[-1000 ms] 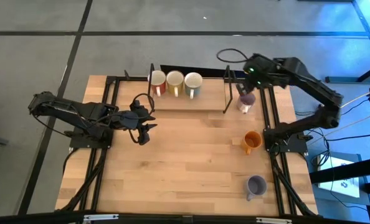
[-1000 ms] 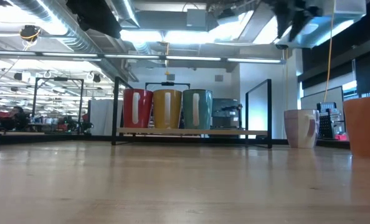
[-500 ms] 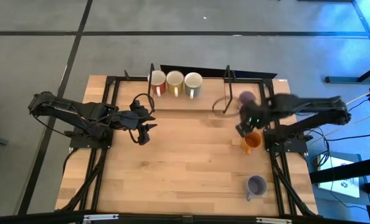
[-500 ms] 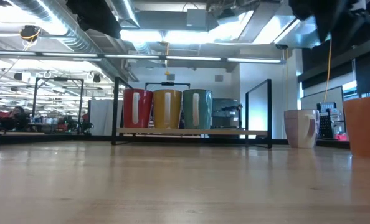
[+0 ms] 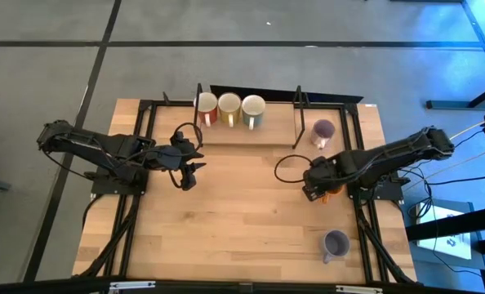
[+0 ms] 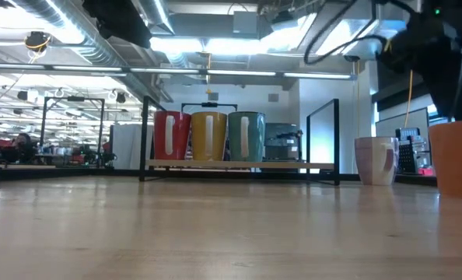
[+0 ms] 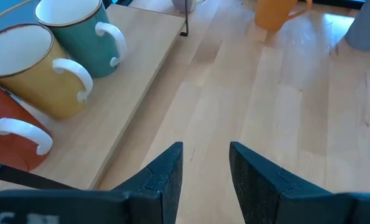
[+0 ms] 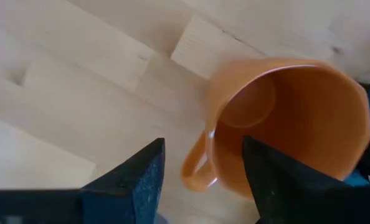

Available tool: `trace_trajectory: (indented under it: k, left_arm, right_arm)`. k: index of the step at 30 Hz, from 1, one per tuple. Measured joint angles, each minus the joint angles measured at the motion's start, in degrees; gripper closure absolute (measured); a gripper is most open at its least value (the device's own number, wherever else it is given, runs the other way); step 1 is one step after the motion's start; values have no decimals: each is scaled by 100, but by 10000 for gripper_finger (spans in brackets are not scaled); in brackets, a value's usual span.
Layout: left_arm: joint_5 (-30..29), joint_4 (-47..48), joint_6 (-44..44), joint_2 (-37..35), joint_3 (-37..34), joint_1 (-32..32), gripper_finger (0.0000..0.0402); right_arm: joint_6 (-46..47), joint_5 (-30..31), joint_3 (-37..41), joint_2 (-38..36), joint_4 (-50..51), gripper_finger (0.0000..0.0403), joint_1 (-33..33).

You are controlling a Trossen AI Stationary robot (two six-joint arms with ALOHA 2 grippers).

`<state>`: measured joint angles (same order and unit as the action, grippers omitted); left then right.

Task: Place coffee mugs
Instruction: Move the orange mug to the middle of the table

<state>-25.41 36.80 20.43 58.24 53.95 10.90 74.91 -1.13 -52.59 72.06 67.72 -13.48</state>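
Note:
An orange mug [image 8: 291, 124] stands upright on the table near its right edge. My right gripper [image 8: 200, 180] hangs just above it, pointing down, open, with the mug's handle [image 8: 196, 163] between the fingers and a gap on each side. A pale purple mug [image 5: 322, 131] stands beside the rack's right post. Another [image 5: 335, 242] stands near the front right. My left gripper [image 5: 187, 175] waits open over the left half of the table, holding nothing.
A low wooden rack [image 5: 251, 135] at the far edge carries a red mug [image 5: 206, 106], a yellow mug [image 5: 229, 106] and a teal mug [image 5: 253, 108] in a row. Its shelf is bare to their right. Bare tabletop [image 5: 242, 220] lies between the arms.
My right gripper has left the pale purple mug beside the rack. It has swung toward the table's near edge and come down, tipping until it points straight down over the orange mug's handle. The purple mug stays standing where it was.

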Motion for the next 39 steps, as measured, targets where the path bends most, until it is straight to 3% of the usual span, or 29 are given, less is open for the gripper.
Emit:
trace_trajectory:
  k: [9, 18, 23, 30, 35, 39]
  left_arm:
    - [0, 1, 0, 0, 0, 0, 276]
    - [0, 1, -2, 0, 0, 2, 276]
    - [0, 1, -2, 0, 0, 2, 276]
    - [0, 1, -4, 0, 0, 2, 276]
    - [0, -1, -4, -2, 0, 2, 276]
    - [0, -3, -4, -2, 0, 2, 276]
  right_arm:
    - [-83, 50, 102, 356, -85, 253, 1]
    - [-335, 57, 99, 699, -321, 384, 1]
    - [-358, 49, -41, 730, -516, 387, 1]
    - [-898, 423, -1071, 1096, -1195, 396, 11]
    - [-1784, 743, -2266, 2033, -1190, 397, 117]
    - [-2385, 664, -3301, 2891, -953, 399, 261]
